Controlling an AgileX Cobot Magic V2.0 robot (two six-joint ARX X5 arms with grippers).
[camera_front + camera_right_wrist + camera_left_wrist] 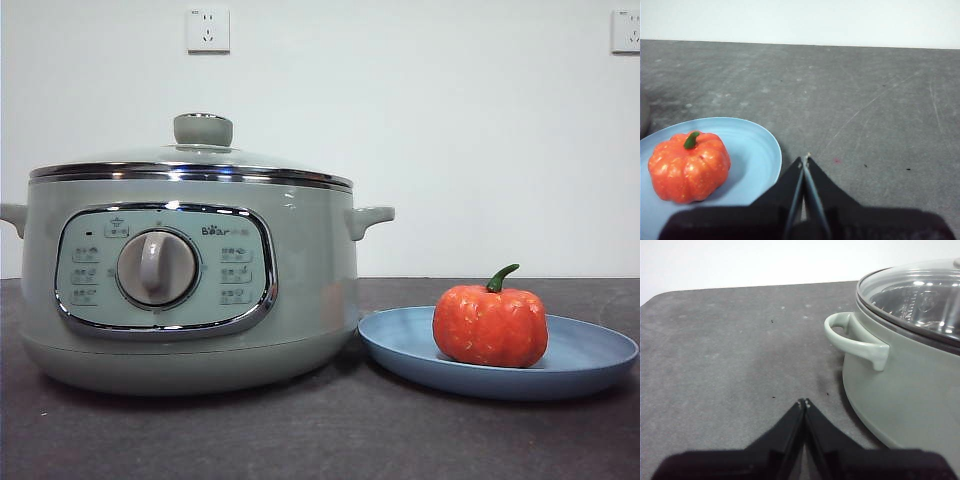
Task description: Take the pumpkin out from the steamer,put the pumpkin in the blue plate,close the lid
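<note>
Small orange-red ribbed pumpkin (688, 166) on light-blue plate (757, 150) beside right claw (805, 159), pressed together, left claw (804, 402) pressed together near lidded sage-green steamer (910, 385), both plate and steamer cut off in wrist views

I see bare table (730, 350) at the steamer's (190, 280) nine o'clock, while the blue plate (590, 365) apparently touches it at three o'clock.
</note>
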